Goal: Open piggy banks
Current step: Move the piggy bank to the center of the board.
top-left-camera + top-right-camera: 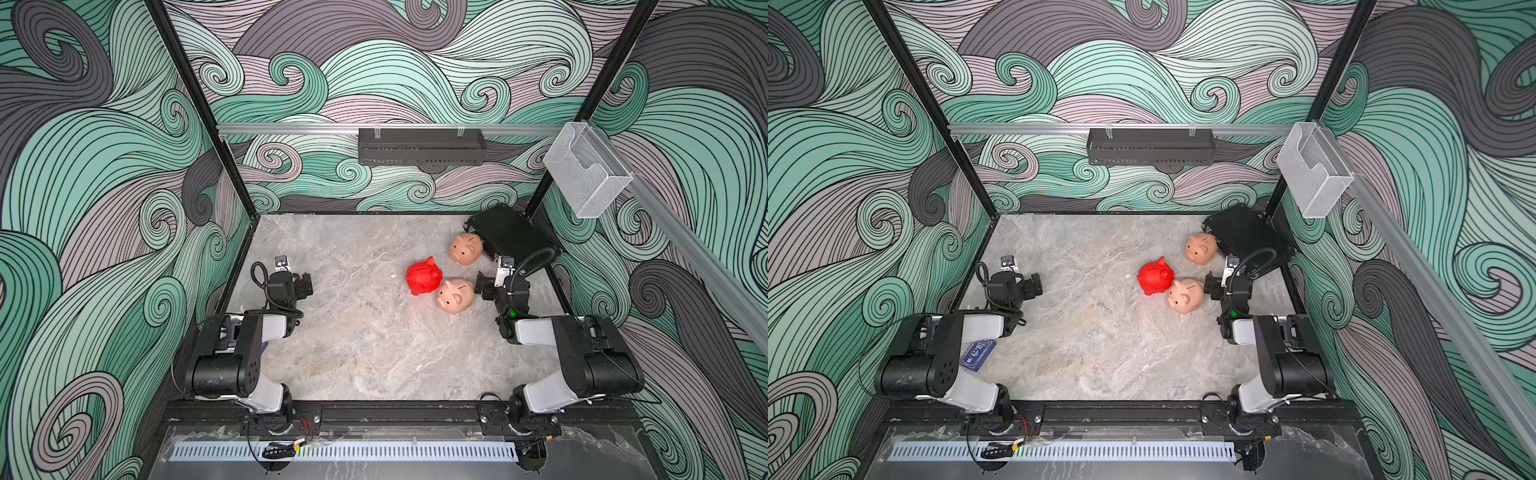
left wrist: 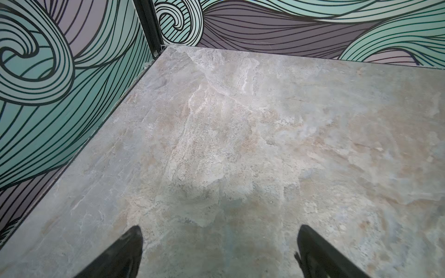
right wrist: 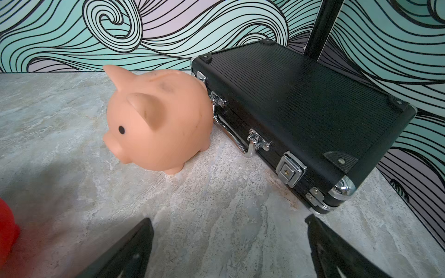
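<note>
While the left gripper (image 2: 219, 234) and right gripper (image 3: 228, 223) stand spread and empty, the red pig (image 1: 423, 276) sits right of centre in both top views, against a pink pig (image 1: 456, 296); a second pink pig (image 1: 466, 248) stands just beside a black case (image 1: 511, 232); a blue card (image 1: 978, 353), lower left, bears unreadable print

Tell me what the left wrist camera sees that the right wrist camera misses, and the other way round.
Only the left wrist view: the left gripper, open, with just stone surface between its fingers. Only the right wrist view: the right gripper, also open; a peach pig standing upright right beside a closed black case; and a sliver of the red pig at the picture's edge. Both: the marble table, the swirly wall and a black post.
</note>
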`<state>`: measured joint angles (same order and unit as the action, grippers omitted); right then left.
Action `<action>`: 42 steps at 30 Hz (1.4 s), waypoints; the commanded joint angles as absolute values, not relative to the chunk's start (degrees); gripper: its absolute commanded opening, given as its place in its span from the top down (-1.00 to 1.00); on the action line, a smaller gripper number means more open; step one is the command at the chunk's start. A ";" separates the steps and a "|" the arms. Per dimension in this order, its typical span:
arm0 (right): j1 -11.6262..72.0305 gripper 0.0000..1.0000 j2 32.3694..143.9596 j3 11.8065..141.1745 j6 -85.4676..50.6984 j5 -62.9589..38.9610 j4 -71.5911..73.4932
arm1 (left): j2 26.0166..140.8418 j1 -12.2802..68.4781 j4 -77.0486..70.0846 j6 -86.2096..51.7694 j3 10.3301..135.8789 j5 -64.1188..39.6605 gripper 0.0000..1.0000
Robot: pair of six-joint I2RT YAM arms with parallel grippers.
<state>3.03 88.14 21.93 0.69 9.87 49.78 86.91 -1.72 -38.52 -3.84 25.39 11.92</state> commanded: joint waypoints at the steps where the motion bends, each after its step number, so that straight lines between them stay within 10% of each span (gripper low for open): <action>1: 3.10 -0.98 88.25 22.50 1.14 8.86 50.43 | 87.32 -1.89 -38.52 -3.61 26.80 11.34 -0.97; 30: 2.64 -0.98 87.79 22.28 1.13 7.47 50.33 | 87.11 -2.02 -38.82 -3.65 26.50 11.09 -0.97; 42: 2.99 -0.98 69.88 22.75 -0.92 6.90 36.59 | 72.34 -1.36 -22.02 -5.85 29.87 12.42 -0.97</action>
<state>2.68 73.36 22.04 0.82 7.35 40.69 75.09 -1.69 -29.26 -3.51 26.44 10.26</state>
